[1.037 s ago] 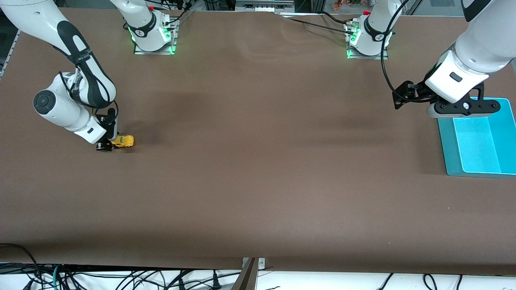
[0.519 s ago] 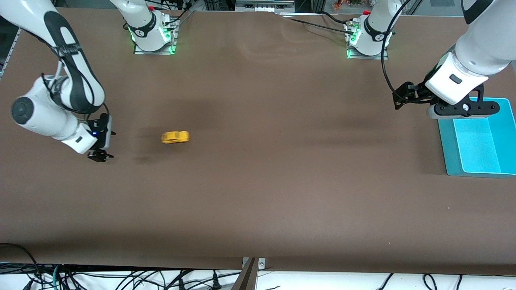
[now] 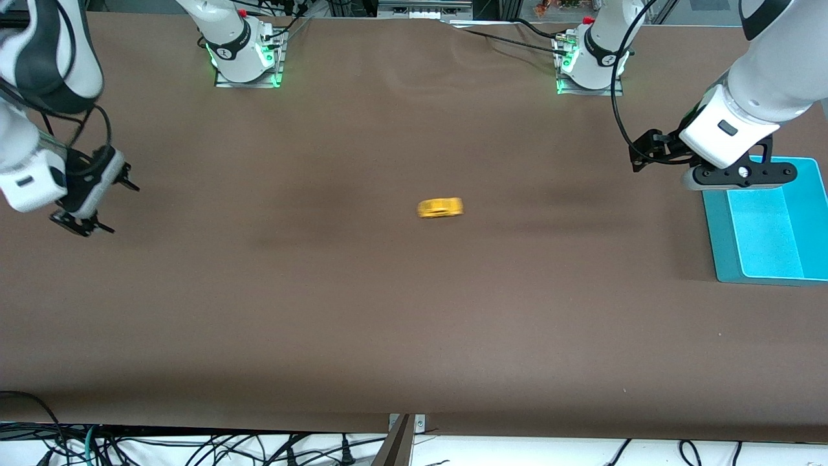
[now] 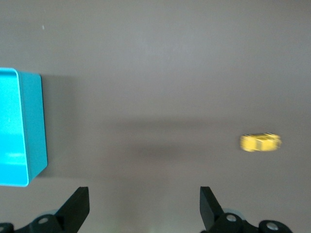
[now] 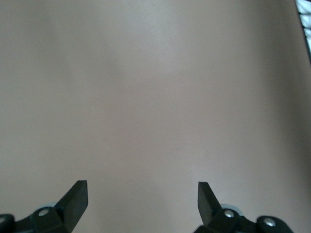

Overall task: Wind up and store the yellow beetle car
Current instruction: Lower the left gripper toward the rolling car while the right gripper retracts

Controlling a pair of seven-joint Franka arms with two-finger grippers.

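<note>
The yellow beetle car point(image 3: 440, 208) is on the table near its middle, blurred by motion, with nothing touching it. It also shows in the left wrist view point(image 4: 261, 142). My right gripper point(image 3: 123, 208) is open and empty, up over the table at the right arm's end, well away from the car. Its wrist view shows the open gripper point(image 5: 142, 191) over bare table. My left gripper point(image 3: 740, 176) is open and empty, up over bare table to one side of the teal bin point(image 3: 715, 239). Its fingers point(image 4: 77, 206) are wide apart.
The teal bin stands open and empty at the left arm's end of the table and shows in the left wrist view point(image 4: 29, 126). The two arm bases point(image 3: 246, 58) point(image 3: 588, 65) stand along the table's edge farthest from the front camera.
My right gripper has let go of the car and drawn back and up toward its end of the table. The car has rolled along the table toward the left arm's end. The left arm has barely moved.
</note>
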